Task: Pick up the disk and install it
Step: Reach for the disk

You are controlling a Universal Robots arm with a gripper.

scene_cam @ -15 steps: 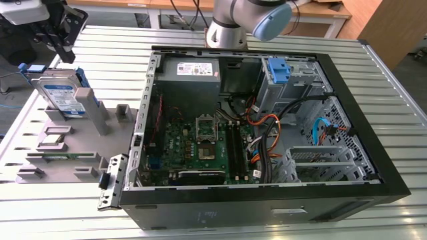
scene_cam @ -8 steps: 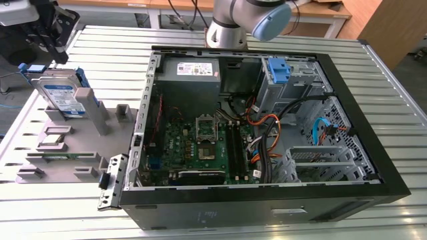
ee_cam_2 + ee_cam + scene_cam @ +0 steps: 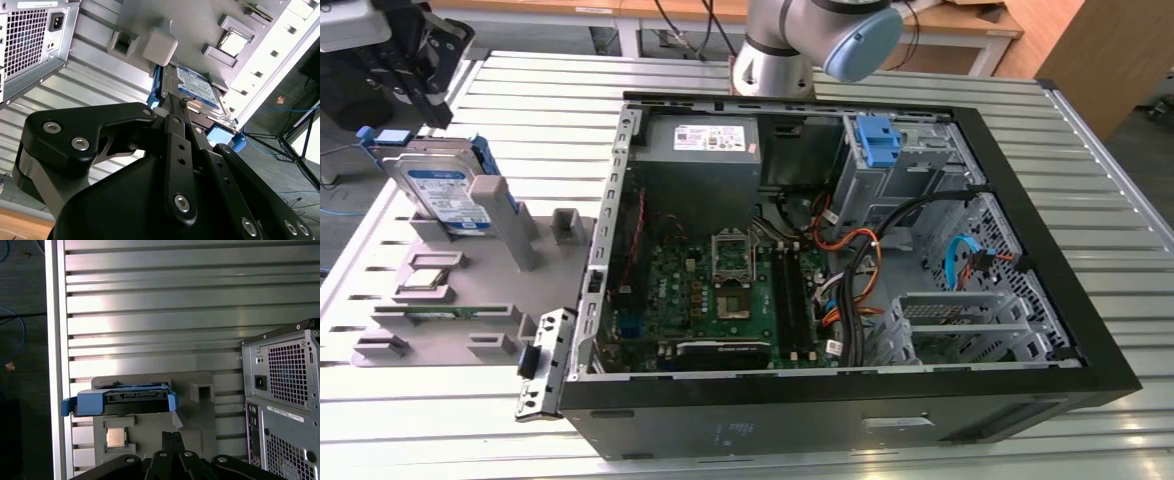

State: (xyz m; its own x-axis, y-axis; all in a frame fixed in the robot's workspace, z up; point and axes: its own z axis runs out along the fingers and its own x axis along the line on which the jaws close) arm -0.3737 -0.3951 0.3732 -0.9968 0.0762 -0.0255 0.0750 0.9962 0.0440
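silver disk (image 3: 447, 190) with blue side rails is standing on edge in a slot of the grey fixture (image 3: 520, 250), which is sitting on the slatted metal table (image 3: 520, 90) at the exterior view's left, beside the open computer case (image 3: 854, 410). disk is not in the case. its label is facing outward in the exterior view. gripper (image 3: 434, 100) is hovering above the disk's top edge, apart from it in the exterior view. in the second wrist view the gripper (image 3: 175, 102) is pointing down at the disk (image 3: 200, 87), tips close to its upper edge; contact is hard to judge there. in the first wrist view the gripper (image 3: 172, 436) is showing its two fingers pressed together with nothing between them, and the disk (image 3: 135, 396) is appearing edge-on between its blue rails in the fixture (image 3: 200, 415). a small processor chip (image 3: 116, 437) is lying in a pocket of the fixture just beside the disk. inside the case a grey power supply (image 3: 707, 140) is sitting at the far wall, a bare blue bracket (image 3: 878, 140) is sitting in the drive cage next to it, and the green motherboard (image 3: 720, 290) is lying on the floor of the case. robot arm (image 3: 787, 40) is rising behind the case.
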